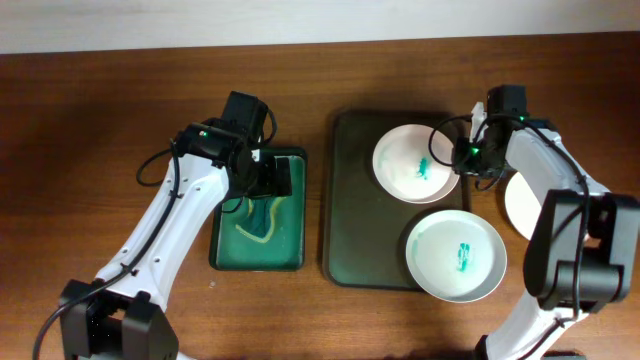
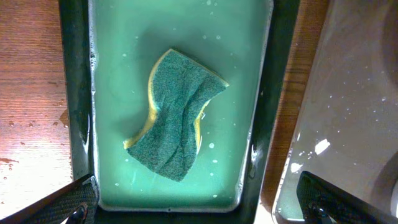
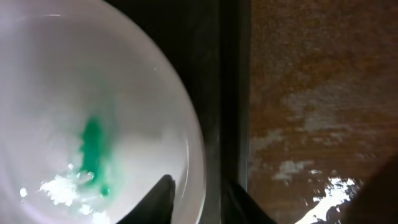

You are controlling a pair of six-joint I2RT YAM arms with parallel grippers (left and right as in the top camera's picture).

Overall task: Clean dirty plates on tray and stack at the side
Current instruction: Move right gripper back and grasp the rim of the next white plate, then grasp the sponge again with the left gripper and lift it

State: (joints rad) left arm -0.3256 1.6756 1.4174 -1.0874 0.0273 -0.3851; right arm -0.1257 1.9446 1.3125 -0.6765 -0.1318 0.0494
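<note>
The dark tray [image 1: 365, 210] holds two white plates with teal smears: a far plate [image 1: 405, 165] and a near plate [image 1: 440, 265]. A third plate [image 1: 518, 205] lies on the table to the right, partly hidden by my right arm. My right gripper [image 1: 462, 155] is at the far plate's right rim. In the right wrist view its fingers [image 3: 202, 202] straddle the rim of the smeared plate [image 3: 93, 74], shut on it. My left gripper [image 1: 262, 178] is open above a sponge; its fingertips [image 2: 199, 205] show at the lower corners.
A small green tray [image 1: 225, 255] of teal water left of the dark tray holds a green and yellow sponge [image 2: 177, 115]. Its rim [image 2: 78, 93] and the dark tray's edge [image 2: 354, 112] show in the left wrist view. The wood by the tray rim [image 3: 230, 93] is wet.
</note>
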